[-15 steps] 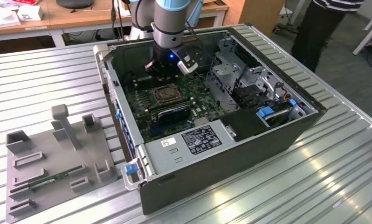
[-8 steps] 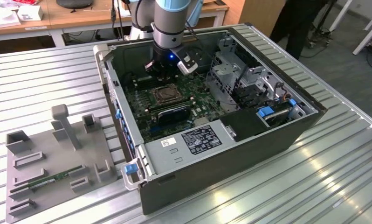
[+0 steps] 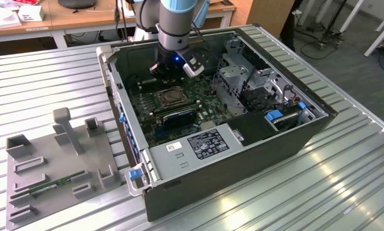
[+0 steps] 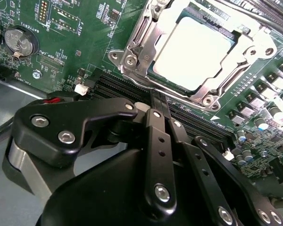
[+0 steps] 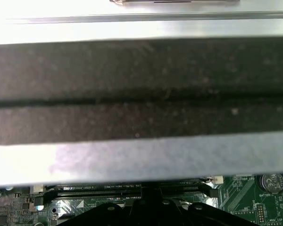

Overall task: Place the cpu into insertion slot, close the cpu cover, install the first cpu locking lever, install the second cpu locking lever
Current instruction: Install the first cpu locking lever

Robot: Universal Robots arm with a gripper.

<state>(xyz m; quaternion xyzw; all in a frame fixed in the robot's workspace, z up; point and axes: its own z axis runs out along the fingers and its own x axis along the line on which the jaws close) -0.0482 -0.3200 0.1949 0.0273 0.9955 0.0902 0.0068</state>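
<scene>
Hovering my gripper (image 4: 159,100) by the memory slots (image 4: 118,84), fingers (image 4: 155,129) pressed together on nothing; in the exterior view the seated cpu (image 3: 169,97) lies at its six o'clock.

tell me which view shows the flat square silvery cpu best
The second wrist view: the flat square silvery cpu is close and clear. The exterior view shows a tiny far square; the first wrist view faces black memory slots.
</scene>
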